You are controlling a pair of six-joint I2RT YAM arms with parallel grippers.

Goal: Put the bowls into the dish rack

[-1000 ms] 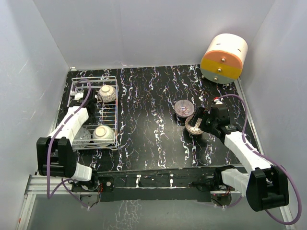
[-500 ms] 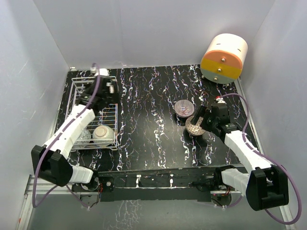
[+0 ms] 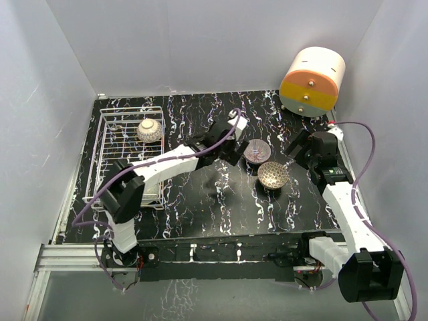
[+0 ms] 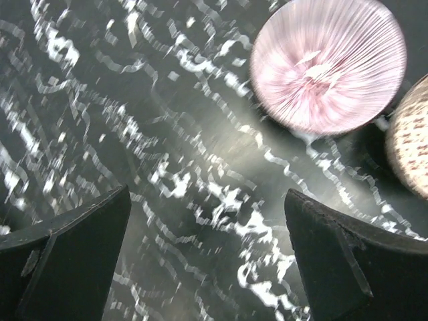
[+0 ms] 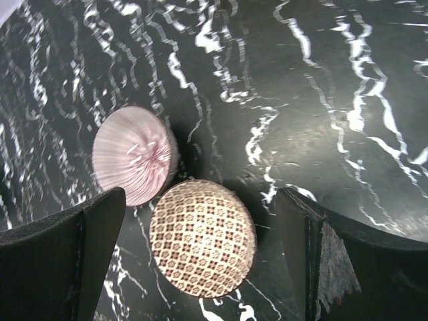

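The left claw is wide over bare table beside the pink bowl; the right claw is wide, apart from the lattice bowl.

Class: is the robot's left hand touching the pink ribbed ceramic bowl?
Apart. The left wrist view shows bare black marbled table between the open left hand and the pink ribbed round ceramic bowl ahead of it.

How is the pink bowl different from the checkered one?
The pink bowl has thin lines fanning from its middle; the checkered bowl has a cream-and-brown lattice. From above, the pink bowl sits farther back, the checkered bowl nearer the front. Both are round, upright, on the black table.
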